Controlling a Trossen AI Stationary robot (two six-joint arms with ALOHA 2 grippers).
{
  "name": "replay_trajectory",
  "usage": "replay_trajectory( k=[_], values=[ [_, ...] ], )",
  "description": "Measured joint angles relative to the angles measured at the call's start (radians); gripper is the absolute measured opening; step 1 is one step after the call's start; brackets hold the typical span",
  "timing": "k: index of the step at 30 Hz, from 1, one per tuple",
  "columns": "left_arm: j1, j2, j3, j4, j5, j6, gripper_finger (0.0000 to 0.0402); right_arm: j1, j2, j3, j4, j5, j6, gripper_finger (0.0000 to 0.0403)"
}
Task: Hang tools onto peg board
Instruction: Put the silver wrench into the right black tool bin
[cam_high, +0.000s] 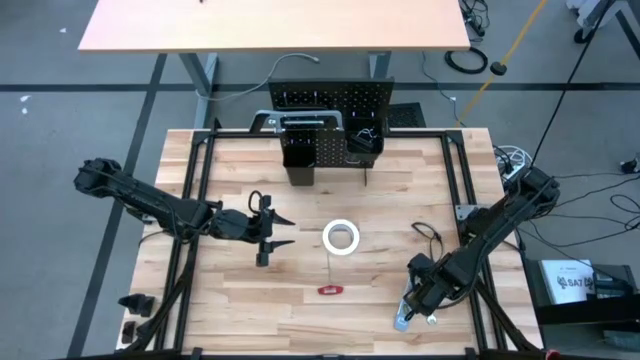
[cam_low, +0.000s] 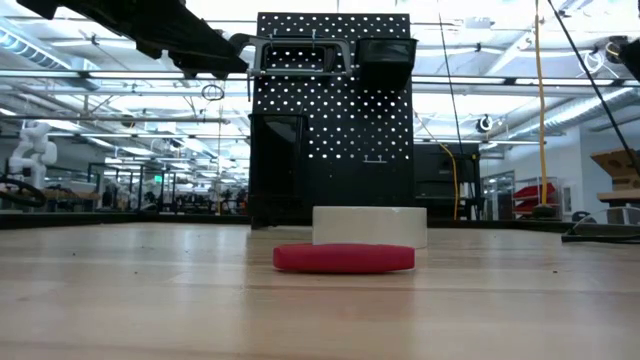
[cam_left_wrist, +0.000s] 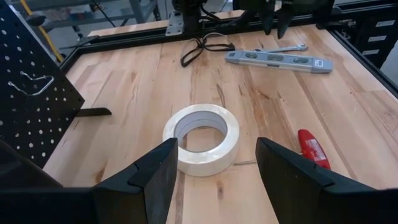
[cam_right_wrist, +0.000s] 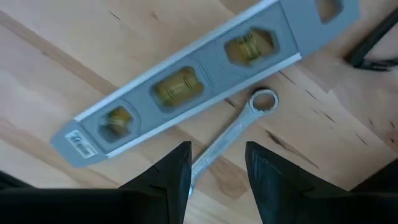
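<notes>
The right gripper hovers with fingers spread over the small wrench, which lies at a slant beside the silver level, ring end pointing away. The left gripper, likewise released, faces the flat white tape roll.

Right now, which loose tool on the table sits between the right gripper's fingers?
The small silver wrench: its shaft runs between the open right gripper fingers. The grey spirit level lies just beyond, alongside.
</notes>
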Motion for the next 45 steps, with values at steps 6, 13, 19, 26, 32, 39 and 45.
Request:
replay_trajectory(
  k=[6,13,19,26,32,39,45],
  values=[
    [0.0,0.0,0.0,0.0,-0.001,0.0,0.0221,0.001,0.024,-0.001,-0.005,-0.008,0.001,0.0146],
    [0.0,0.016,0.0,0.001,-0.003,0.001,0.0221,0.001,0.024,-0.067,0.03,-0.018,0.026,0.0146],
    [0.0,0.043,0.0,0.007,-0.003,0.0,0.0221,0.001,0.024,-0.144,0.179,-0.041,0.06,0.0146],
    [0.0,0.058,0.0,0.019,-0.003,0.0,0.0221,0.001,0.025,-0.189,0.21,-0.046,0.128,0.0145],
    [0.0,0.059,0.0,0.02,-0.003,0.0,0.0221,0.0,0.024,-0.194,0.215,-0.049,0.142,0.0123],
    [0.0,0.058,0.0,0.02,-0.003,-0.001,0.0221,0.001,0.024,-0.195,0.237,-0.047,0.167,0.007],
    [0.0,0.059,0.0,0.02,-0.003,-0.001,0.0221,0.001,0.022,-0.195,0.241,-0.047,0.124,0.0018]
  ],
)
